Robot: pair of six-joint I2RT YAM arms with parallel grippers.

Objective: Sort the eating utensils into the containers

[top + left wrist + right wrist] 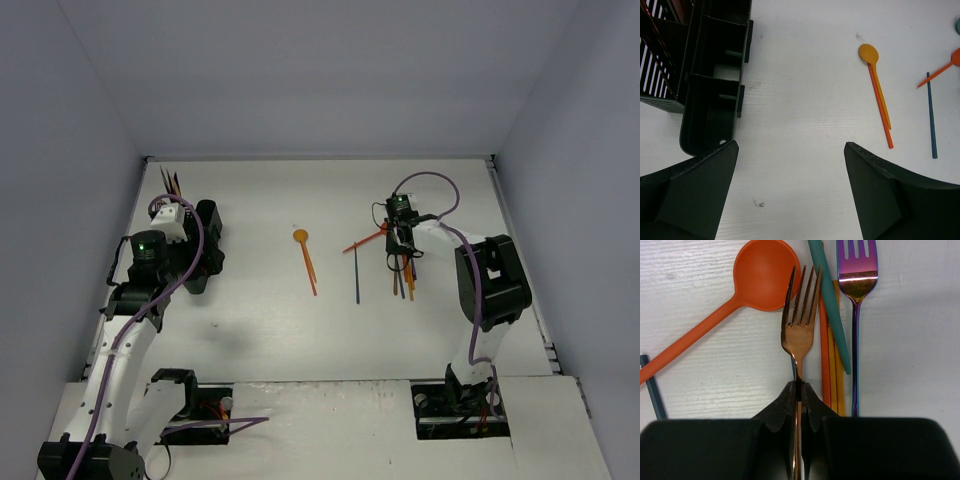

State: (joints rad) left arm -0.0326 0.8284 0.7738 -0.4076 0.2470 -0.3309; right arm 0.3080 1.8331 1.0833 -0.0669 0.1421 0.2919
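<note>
Pinching the copper fork (800, 325) at its neck, the right gripper (799, 390) has both jaws pressed flat against the handle. The tines point away from the wrist. Whether the fork is clear of the table (260, 200) cannot be told.

Right pile: the fork's tines overlap the rim of the orange-red spoon (765, 275). Just right of it lie a teal handle (830, 305), two orange handles (832, 365) and a purple fork (856, 270), roughly parallel. A blue stick (357, 272) lies left of the pile, one end under the spoon's handle.

Centre: an orange spoon (303, 240) lies alone on the table, an orange stick (882, 120) touching its handle.

Left side: the left gripper (790, 170) hangs above the table with jaws spread wide and nothing between them. The caddy (208, 235) stands just beside it, at the table's left. The near compartments seen from the wrist hold nothing. Several handles (172, 183) stick up at its far end.
</note>
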